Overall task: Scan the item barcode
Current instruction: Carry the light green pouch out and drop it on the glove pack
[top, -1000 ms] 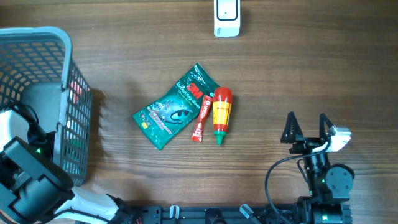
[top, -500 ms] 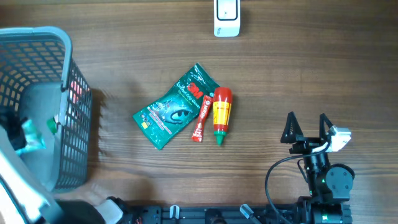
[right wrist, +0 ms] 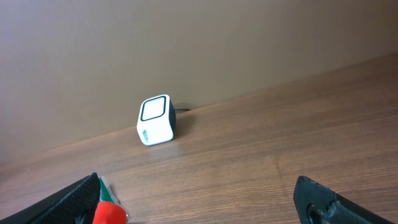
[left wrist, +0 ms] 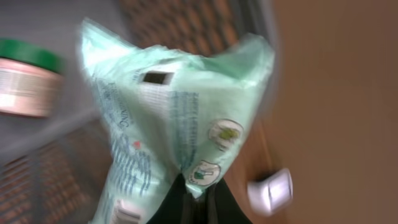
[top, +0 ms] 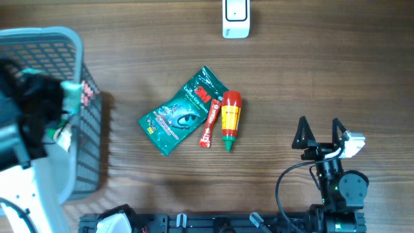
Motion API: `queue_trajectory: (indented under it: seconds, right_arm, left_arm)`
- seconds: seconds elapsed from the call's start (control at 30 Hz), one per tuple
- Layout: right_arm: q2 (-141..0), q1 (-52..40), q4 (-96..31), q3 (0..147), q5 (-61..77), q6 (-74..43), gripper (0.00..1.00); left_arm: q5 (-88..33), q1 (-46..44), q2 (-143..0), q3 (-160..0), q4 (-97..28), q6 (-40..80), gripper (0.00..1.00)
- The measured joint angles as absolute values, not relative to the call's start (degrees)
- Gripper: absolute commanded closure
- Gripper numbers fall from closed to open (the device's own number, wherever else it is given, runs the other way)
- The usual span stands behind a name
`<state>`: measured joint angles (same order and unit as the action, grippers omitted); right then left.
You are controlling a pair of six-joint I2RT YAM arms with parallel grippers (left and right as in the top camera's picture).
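Left pincer (left wrist: pixel 194 198): pressed together, pinching the packet's bottom edge.
Packet (left wrist: pixel 174 106): pale green, printed, standing up from the left pincer's tips, above the basket (top: pixel 90 149).
Right pincer (top: pixel 319 122): spread wide, holding nothing.
Scanner (right wrist: pixel 155 119): on the surface (top: pixel 323 65), well ahead of the right pincer.

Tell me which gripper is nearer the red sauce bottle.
Right. The right gripper sits open just right of the red sauce bottle; the left gripper is far off over the basket, shut on a pale green pouch.
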<state>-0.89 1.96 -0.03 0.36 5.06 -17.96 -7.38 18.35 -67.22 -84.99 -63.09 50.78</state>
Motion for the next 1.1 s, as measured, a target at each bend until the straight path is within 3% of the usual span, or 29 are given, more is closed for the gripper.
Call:
queue_trajectory:
  seconds: [0.23,0.3,0.53,1.1]
  right_arm:
    - [-0.9,2.0,0.0,0.4,5.1,-18.0,0.0]
    - [-0.9,2.0,0.0,0.4,5.0,-18.0,0.0]
    - [-0.9,1.9,0.0,0.4,5.1,-18.0,0.0]
    - [-0.9,1.9,0.0,0.4,5.0,-18.0,0.0]
  left_arm:
    - [1.8,-9.3,-70.5,-85.0,-64.2,49.5,0.96]
    - [6.2,-13.6,-72.2,-85.0,-64.4,49.5,0.96]
    - [14.8,-21.1,-76.9,-85.0,-62.3,47.1,0.96]
    - [10.5,-32.0,-107.2,-85.0,-53.6,44.5,0.96]
